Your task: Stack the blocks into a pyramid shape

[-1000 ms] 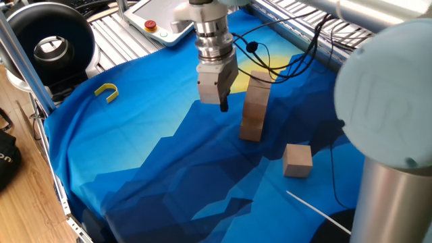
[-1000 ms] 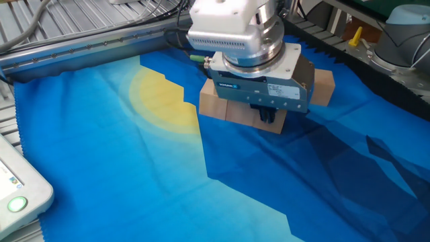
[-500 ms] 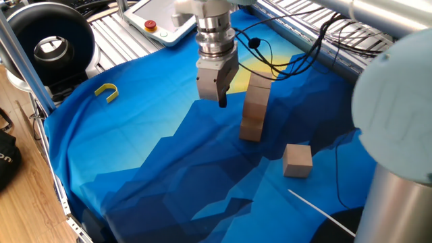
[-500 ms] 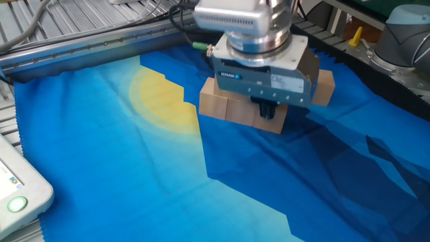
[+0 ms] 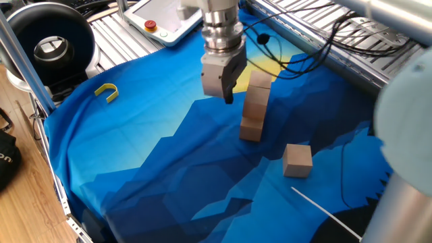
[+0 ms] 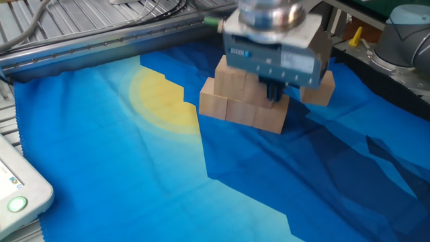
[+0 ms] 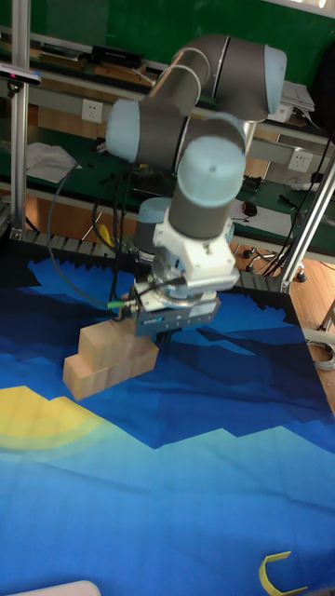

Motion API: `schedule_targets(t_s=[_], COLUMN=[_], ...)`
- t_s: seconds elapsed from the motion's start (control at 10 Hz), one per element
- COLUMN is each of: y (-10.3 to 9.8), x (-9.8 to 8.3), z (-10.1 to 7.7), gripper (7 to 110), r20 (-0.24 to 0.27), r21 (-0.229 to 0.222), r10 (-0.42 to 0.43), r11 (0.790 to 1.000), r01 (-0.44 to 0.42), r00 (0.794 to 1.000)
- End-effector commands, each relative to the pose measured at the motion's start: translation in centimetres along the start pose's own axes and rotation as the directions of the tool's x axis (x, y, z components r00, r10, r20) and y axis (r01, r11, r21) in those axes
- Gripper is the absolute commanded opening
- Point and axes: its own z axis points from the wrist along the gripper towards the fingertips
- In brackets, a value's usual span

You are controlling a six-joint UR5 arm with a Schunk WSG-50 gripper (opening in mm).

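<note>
The blocks are plain light wooden cubes. Most form a stack (image 5: 254, 108) on the blue cloth, with a bottom row (image 6: 243, 112) and a second layer (image 6: 233, 76) on top; the stack (image 7: 105, 359) steps upward in the tall view. One loose block (image 5: 297, 160) lies apart on the cloth, and the gripper body partly hides this loose block (image 6: 321, 91) in the other fixed view. My gripper (image 5: 227, 95) hovers beside the stack's upper part, its dark fingers together and holding nothing. From the other side the gripper (image 6: 273, 91) hangs just in front of the second layer, as does the gripper (image 7: 160, 342) in the tall view.
A small yellow U-shaped piece (image 5: 106, 92) lies near the cloth's left edge, and it (image 7: 279, 572) shows at the bottom of the tall view. A control pendant (image 5: 156, 19) and metal slats border the far side. A thin white rod (image 5: 324, 210) lies near the loose block.
The gripper has risen and shifted sideways along the stack, uncovering the second layer in the other fixed view. The blocks have not moved.
</note>
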Motion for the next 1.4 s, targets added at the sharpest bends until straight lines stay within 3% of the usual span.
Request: schedule_targets(t_s=[0.0,0.1,0.2,0.3,0.4,0.7,0.9,1.0,1.1,1.2,1.3], y=[0.1,-0.7,-1.1,-1.9,-2.3,-2.6,-4.1,-4.3,-4.6,-3.5,-3.0], x=[0.5,-3.3,-3.8,-3.9,-4.0,-6.5,-6.7,-6.9,-8.4,-10.5,-11.2], z=[-6.1,-6.5,-6.4,-6.1,-5.7,-5.0,-4.8,-4.5,-4.1,-3.7,-3.7], gripper=[7,7,7,7,7,7,7,7,7,7,7], r20=[0.054,0.211,0.222,0.204,0.182,0.185,0.158,0.147,0.166,0.2,0.217], r21=[0.041,0.014,0.004,0.031,0.06,0.069,0.117,0.121,0.124,0.079,0.063], r10=[0.042,-0.015,0.009,0.031,0.024,0.017,0.001,-0.005,-0.023,-0.045,-0.055], r11=[0.998,1.0,1.0,0.999,0.998,0.997,0.993,0.993,0.992,0.996,0.997], r01=[-0.045,0.013,-0.01,-0.038,-0.036,-0.03,-0.02,-0.013,0.002,0.029,0.042], r00=[0.998,0.977,0.975,0.979,0.983,0.983,0.987,0.989,0.986,0.979,0.975])
